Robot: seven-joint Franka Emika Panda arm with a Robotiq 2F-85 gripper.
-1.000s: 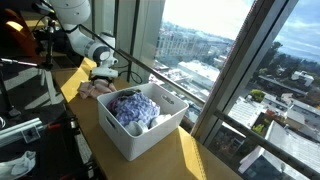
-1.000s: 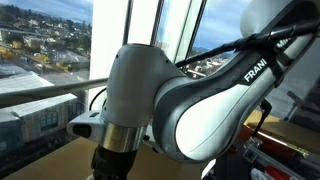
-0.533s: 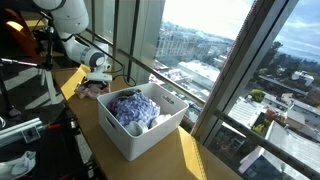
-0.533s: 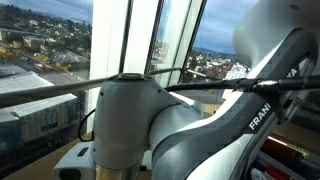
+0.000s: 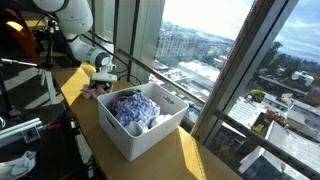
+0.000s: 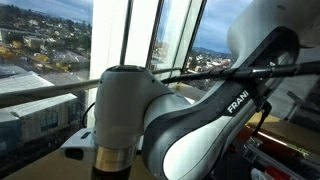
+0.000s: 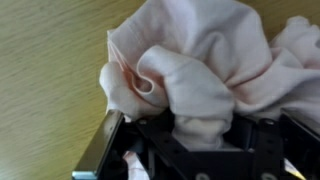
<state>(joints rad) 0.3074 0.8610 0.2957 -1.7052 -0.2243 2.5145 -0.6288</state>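
Item: jaws of a single robot arm, seen from the wrist view set low over a pink cloth. State of the jaws: they stand either side of a bunched fold of the cloth, with one metal finger showing at the fold's edge; fabric fills the gap between them, but whether they are already pinching it or only bracketing it cannot be told from this angle. Pink cloth: crumpled, heaped in soft rolls, lying on the pale wood-grain table and touching the jaws. In an exterior view the same cloth lies on the table just beside the far end of a white bin, directly under the wrist, outside the bin. White bin: rectangular, open-topped, upright on the table, holding a rumpled blue-and-white cloth that fills most of it and rises about level with the rim. Arm: white, bent downward from the upper corner toward the pink cloth; in an exterior view its rounded joint housing blocks most of the frame, so neither cloth nor bin shows there. Behind: a dark window rail running along the table's edge, tall glazing, and city buildings far below outside.
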